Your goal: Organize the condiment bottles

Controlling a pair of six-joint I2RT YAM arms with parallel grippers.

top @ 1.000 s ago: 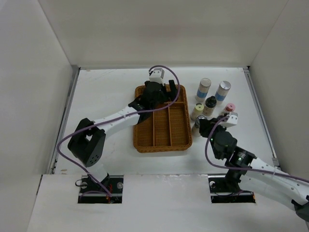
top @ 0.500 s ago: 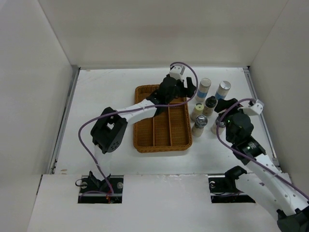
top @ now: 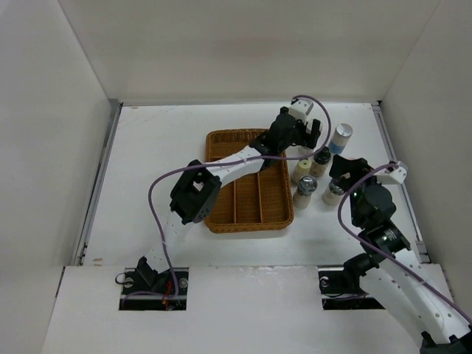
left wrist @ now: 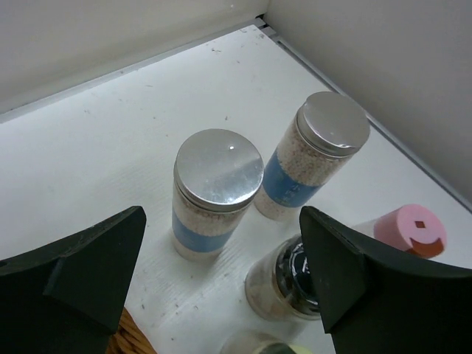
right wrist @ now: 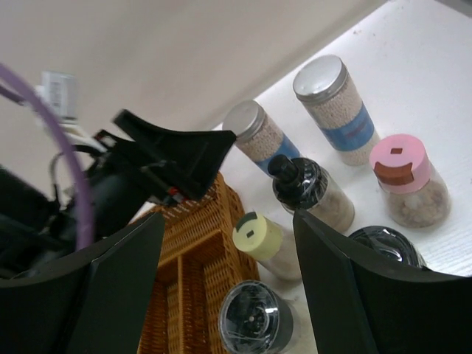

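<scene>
Several condiment bottles stand right of the wicker tray. Two tall white ones with blue bands and silver caps (left wrist: pixel 218 184) (left wrist: pixel 318 147) stand at the back. In front of them are a pump-topped dark bottle (right wrist: pixel 306 188), a cream-capped one (right wrist: pixel 258 240), a pink-capped one (right wrist: pixel 402 177) and two more dark-capped ones (right wrist: pixel 254 321) (right wrist: pixel 387 247). My left gripper (top: pixel 306 136) hangs open above the nearer silver-capped bottle and holds nothing. My right gripper (top: pixel 346 168) is open over the right side of the group, also holding nothing.
The brown wicker divided tray (top: pixel 221 214) lies left of the bottles with nothing in its compartments. The left arm stretches across its back right corner. The right wall (top: pixel 413 147) and the back wall stand close behind the bottles.
The left arm has swung right from over the tray to above the back bottles. The right gripper has opened and pulled back to the right, away from the dark-capped bottle beside the tray.
</scene>
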